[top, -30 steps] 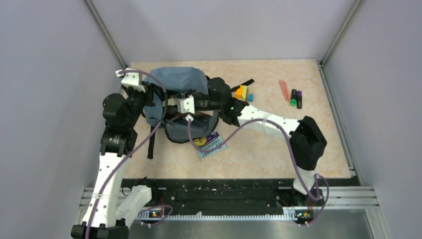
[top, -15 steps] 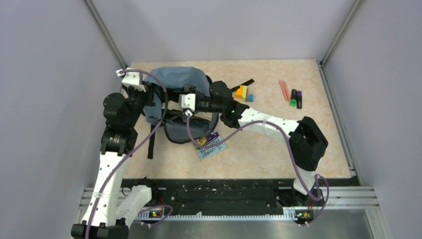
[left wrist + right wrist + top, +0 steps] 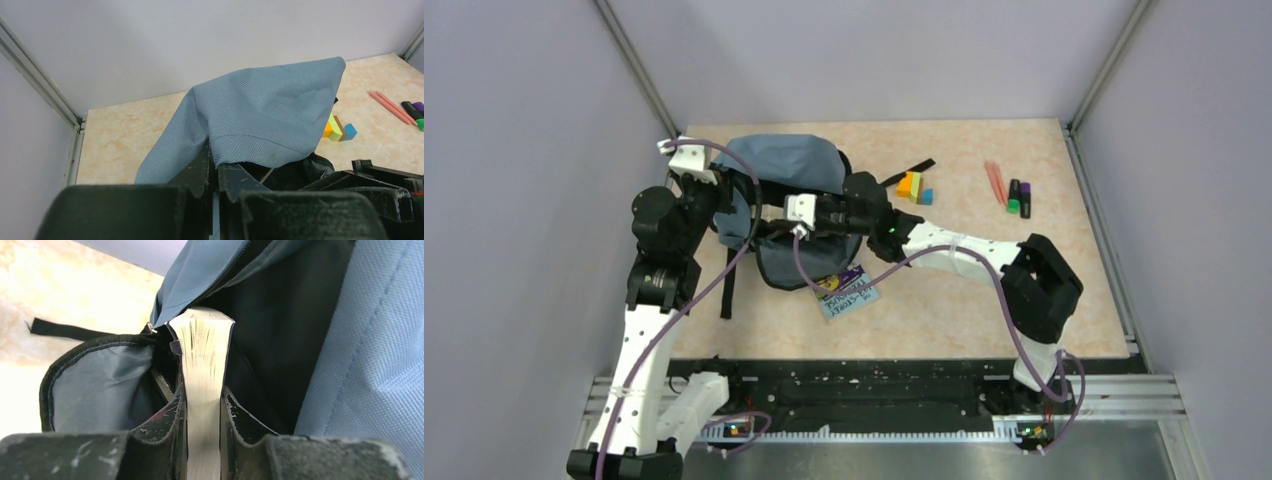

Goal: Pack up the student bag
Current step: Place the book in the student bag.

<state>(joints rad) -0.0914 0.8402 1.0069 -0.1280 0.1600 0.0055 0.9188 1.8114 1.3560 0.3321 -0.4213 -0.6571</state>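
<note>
At centre left, your right claw (image 3: 202,396) clamps a book (image 3: 202,340) at the bag (image 3: 779,160) opening; your left claw (image 3: 215,172) pinches its fabric.

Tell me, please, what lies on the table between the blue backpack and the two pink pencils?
Between the backpack and the pencils, the top view shows small orange, yellow-green and blue blocks and a black strap.

The only print in view is on the cover of a purple-and-teal book (image 3: 849,291), which lies at the lower edge of the student bag (image 3: 784,160), left of centre in the top view. Dark lettering runs in slanted lines beside a round yellow emblem. The letters are too small to read.
</note>
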